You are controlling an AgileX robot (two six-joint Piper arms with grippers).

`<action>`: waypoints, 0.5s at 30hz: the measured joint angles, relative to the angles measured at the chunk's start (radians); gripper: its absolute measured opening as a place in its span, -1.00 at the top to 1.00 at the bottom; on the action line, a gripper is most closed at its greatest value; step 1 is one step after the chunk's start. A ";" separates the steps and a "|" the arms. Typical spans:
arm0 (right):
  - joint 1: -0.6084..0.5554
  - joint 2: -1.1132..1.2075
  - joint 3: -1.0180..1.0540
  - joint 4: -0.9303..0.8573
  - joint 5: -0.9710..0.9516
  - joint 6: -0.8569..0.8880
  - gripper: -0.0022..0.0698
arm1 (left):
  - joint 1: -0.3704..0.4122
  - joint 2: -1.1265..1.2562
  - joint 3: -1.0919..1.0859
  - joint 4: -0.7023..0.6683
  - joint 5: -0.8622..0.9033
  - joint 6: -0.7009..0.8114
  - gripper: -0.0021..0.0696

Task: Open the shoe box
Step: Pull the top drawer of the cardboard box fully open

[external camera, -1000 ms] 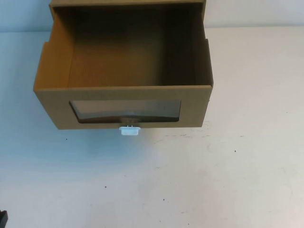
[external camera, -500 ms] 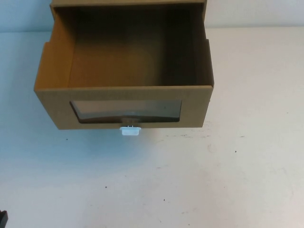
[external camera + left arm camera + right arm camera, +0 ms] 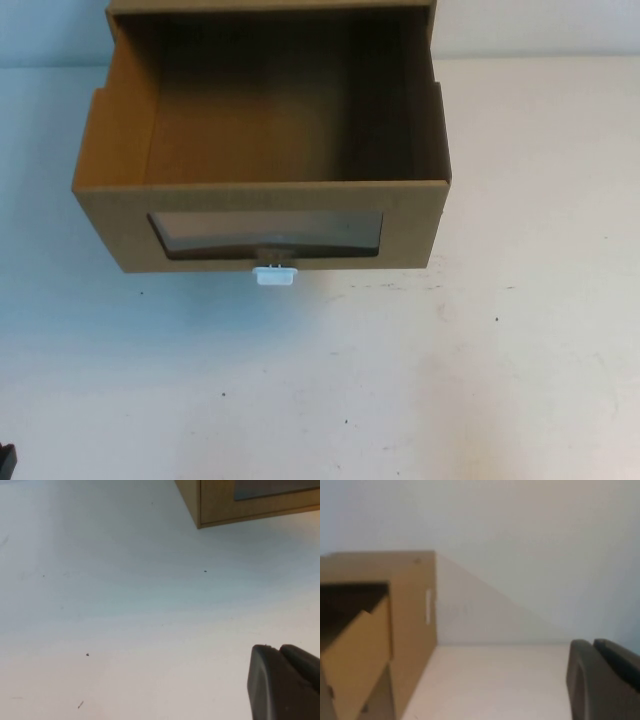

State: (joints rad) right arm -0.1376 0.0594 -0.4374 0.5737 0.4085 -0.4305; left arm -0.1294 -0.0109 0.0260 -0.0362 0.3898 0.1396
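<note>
The brown cardboard shoe box [image 3: 110, 225] stands at the back of the table with its drawer slid out toward me; the inside is bare. Its front panel has a clear window [image 3: 265, 233] and a small white pull tab [image 3: 275, 276] under it. The outer sleeve [image 3: 270, 6] shows at the top edge. My left gripper [image 3: 277, 647] is shut and holds nothing, low over the table well short of the box corner [image 3: 215, 500]. My right gripper [image 3: 592, 642] is shut and holds nothing, off to the side of the box [image 3: 415, 600]. Neither gripper touches the box.
The white table [image 3: 400, 380] stretches in front of and beside the box, marked with a few dark specks. A dark bit of the left arm [image 3: 6, 460] shows at the near left corner. A pale wall [image 3: 520, 540] rises behind the table.
</note>
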 joint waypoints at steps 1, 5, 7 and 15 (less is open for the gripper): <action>-0.023 -0.016 0.020 -0.057 0.020 0.076 0.98 | 0.000 0.000 0.000 0.000 0.000 0.000 0.95; -0.085 -0.037 0.095 -0.210 0.085 0.253 0.98 | 0.000 0.000 0.000 0.000 0.000 0.000 0.95; -0.089 -0.037 0.131 -0.233 0.089 0.262 0.98 | 0.000 0.000 0.000 0.000 0.000 0.000 0.95; -0.087 -0.037 0.301 -0.283 0.026 0.274 0.98 | 0.000 0.000 0.000 0.000 0.000 0.000 0.95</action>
State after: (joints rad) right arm -0.2250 0.0225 -0.1362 0.2908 0.4341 -0.1567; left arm -0.1294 -0.0109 0.0260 -0.0362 0.3898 0.1396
